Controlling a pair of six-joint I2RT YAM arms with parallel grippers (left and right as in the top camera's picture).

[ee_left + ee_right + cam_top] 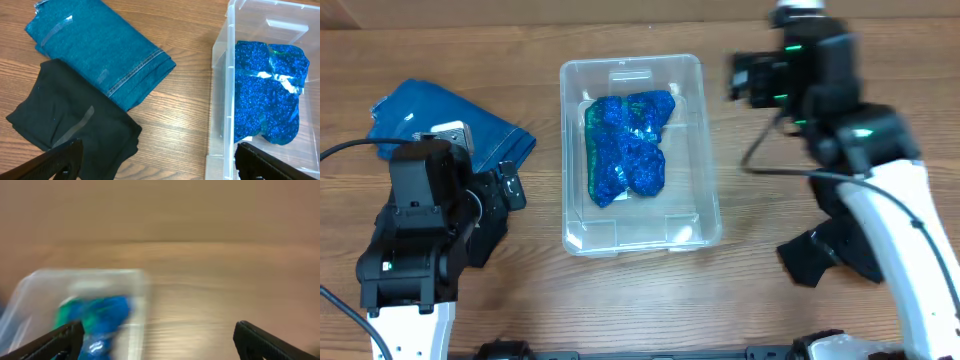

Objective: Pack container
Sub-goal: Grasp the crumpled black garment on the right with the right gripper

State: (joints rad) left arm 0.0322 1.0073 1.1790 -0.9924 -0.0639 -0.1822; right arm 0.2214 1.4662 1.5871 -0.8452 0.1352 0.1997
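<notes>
The left pincer [159,161] is held spread and empty, a black cloth [75,125] and folded teal denim [100,50] being seen ahead-left of it and the container [222,100], loaded with a glittery blue bundle [267,95], ahead-right, while the right pincer [159,341], likewise released, is found with that container ahead-left.
</notes>
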